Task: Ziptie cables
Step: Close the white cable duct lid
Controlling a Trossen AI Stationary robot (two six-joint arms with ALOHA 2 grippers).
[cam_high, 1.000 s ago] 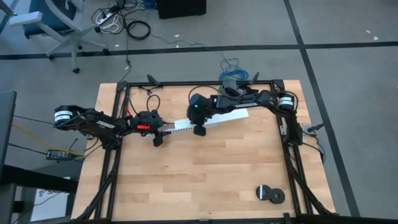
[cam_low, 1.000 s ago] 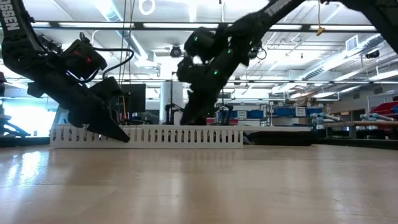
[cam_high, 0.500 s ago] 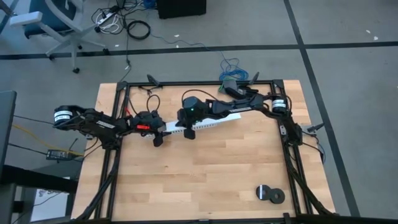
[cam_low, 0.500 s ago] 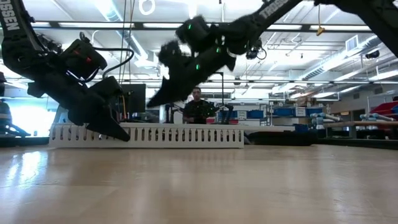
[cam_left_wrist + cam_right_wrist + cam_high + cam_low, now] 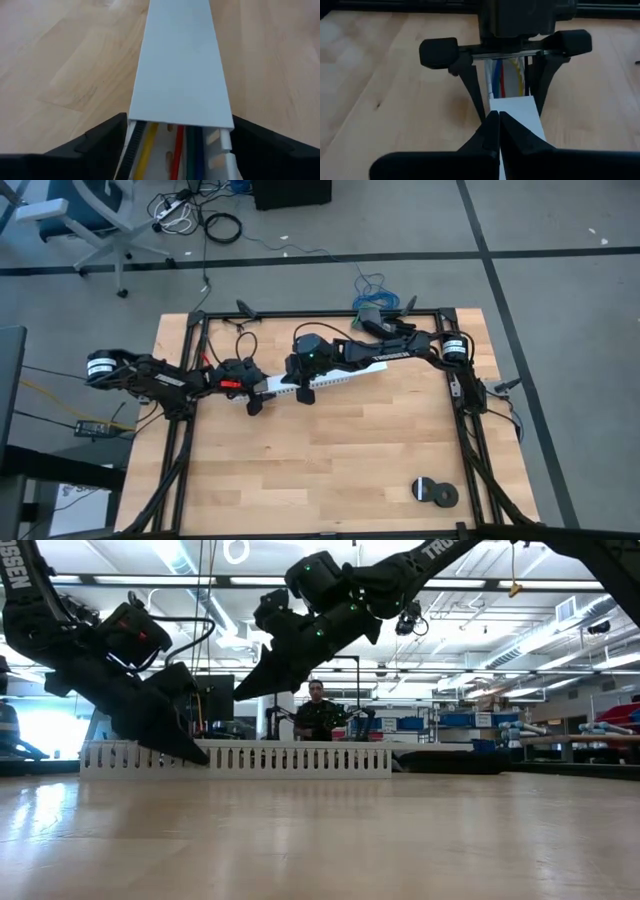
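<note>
Left end effector is seen low at the left end of the white slotted channel, its two dark fingers spread wide, one on each side of the channel's end. Whether the fingers press the channel walls cannot be told. In the left wrist view a white lid covers the channel from just beyond the fingers onward, and at the uncovered end the cables are seen lying inside: yellow, red, green and blue wires run lengthwise in the trough, beside a black ribbed strip along one wall. Whether that strip is a ziptie cannot be told.

The right end effector is held above the channel, a little way along from the left one, with its fingers pressed together into a closed point and nothing between them. In the low view it hangs clear of the channel top, tilted down towards the left arm. In the right wrist view the closed tips are lined up over the white lid, and the left end effector is seen beyond, astride the channel with the coloured wires between its fingers.

The channel lies on the wooden surface near its far edge, slightly askew. A black round object rests near the surface's near right corner. A person is seen in the room beyond.
</note>
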